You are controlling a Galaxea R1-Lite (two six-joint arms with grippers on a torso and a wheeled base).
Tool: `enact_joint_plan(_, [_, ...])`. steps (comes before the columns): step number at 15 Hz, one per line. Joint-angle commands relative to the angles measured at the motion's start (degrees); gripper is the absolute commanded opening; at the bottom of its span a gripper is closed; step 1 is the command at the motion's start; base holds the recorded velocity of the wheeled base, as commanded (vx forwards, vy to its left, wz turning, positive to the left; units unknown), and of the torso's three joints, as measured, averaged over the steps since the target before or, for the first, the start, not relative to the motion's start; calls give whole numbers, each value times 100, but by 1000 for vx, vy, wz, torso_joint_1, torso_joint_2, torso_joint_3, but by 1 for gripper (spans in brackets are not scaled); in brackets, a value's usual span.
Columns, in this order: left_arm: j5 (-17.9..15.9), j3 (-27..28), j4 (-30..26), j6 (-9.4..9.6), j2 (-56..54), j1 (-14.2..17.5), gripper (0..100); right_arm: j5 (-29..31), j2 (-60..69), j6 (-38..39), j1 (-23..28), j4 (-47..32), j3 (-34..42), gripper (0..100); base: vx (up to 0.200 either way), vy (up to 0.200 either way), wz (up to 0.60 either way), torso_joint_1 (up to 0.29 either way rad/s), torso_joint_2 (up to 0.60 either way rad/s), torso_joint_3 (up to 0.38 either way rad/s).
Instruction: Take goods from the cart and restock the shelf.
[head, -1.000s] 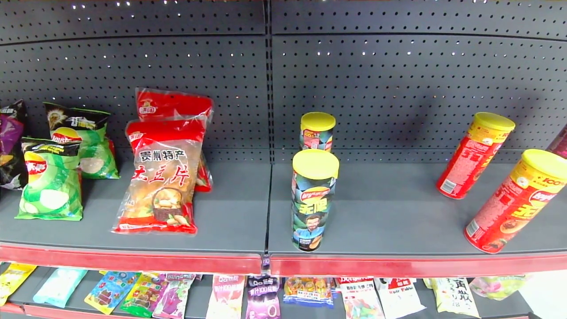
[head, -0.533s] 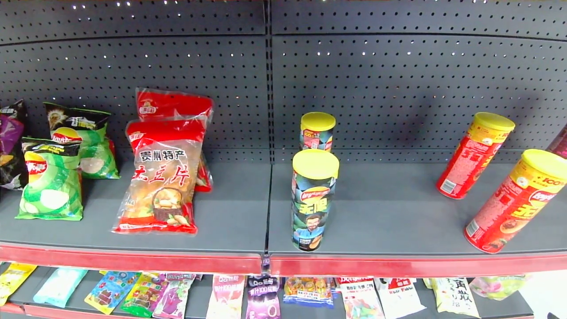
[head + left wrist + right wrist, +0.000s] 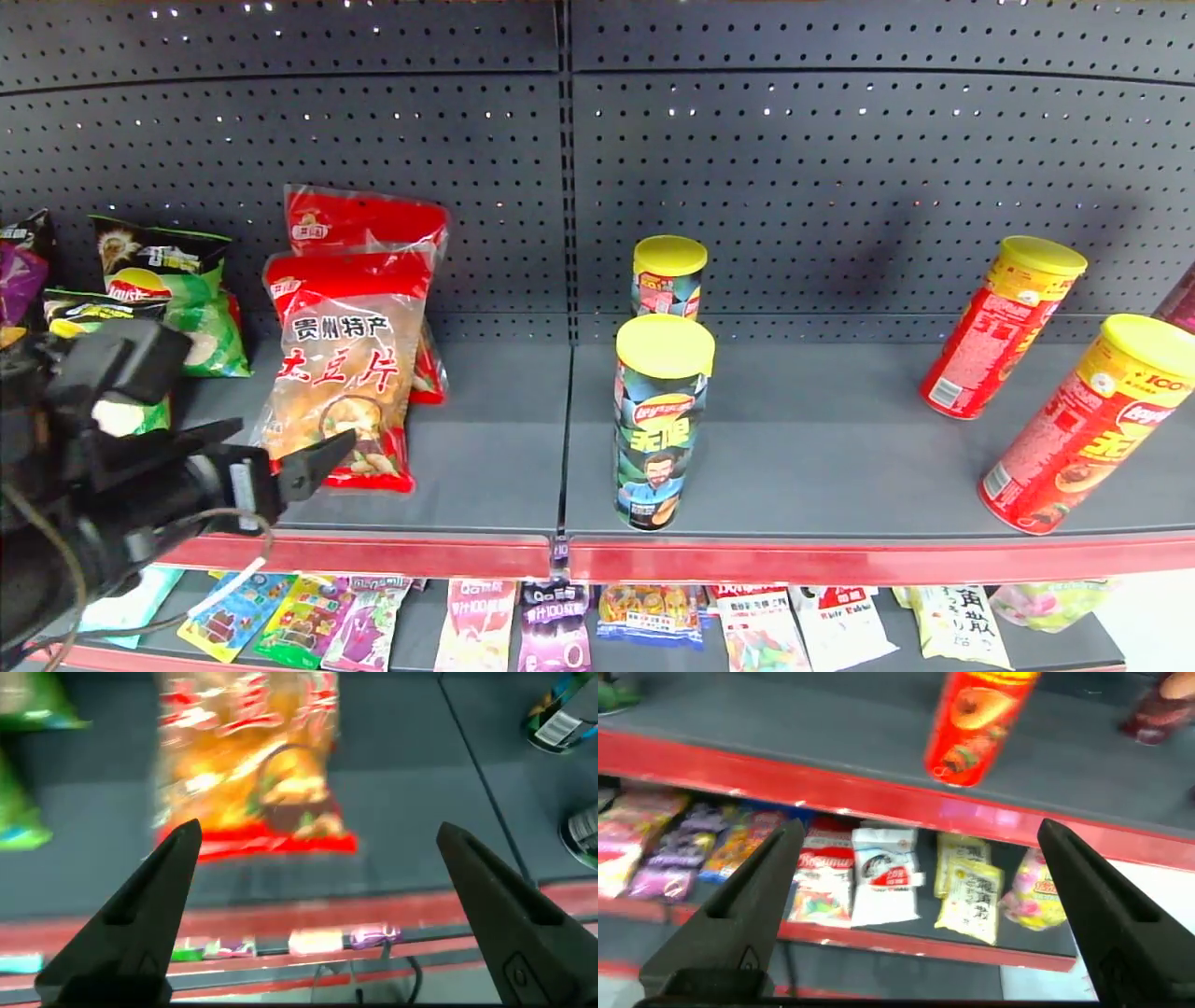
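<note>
- so, the shelf [image 3: 485, 448] holds goods with bare gaps between them; restocking looks far from done.
- left gripper [image 3: 289, 437] hangs at the shelf's front edge, spread wide, empty.
- right gripper [image 3: 920, 831] faces that edge, also wide, empty.
- red snack bag [image 3: 341, 373] stands on the shelf, just behind the left gripper.

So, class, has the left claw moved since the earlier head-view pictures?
Yes. The left claw has risen in from the lower left. It is now above the red shelf edge, open in front of the front red bag.
</note>
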State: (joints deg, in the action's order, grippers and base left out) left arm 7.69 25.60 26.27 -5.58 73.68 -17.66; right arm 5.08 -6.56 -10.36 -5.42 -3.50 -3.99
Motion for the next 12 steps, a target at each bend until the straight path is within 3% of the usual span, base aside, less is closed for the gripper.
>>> enact_joint_plan(1, [206,595,194,-57,1632,-528,100,1,93,-1,-2,7,47,100,0,0,0,0,0,0])
enact_joint_plan(2, [294,710,221,-74,1834,-589,100,1,93,-1,-2,7,47,100,0,0,0,0,0,0])
enact_joint_plan(4, [637,1377,352,-452,2572,-967,100,10,93,-1,-2,7,47,100,0,0,0,0,0,0])
enact_joint_plan(12, [699,2028,308,-690,3311,-1556,100,19,93,-1,-2,7,47,100,0,0,0,0,0,0])
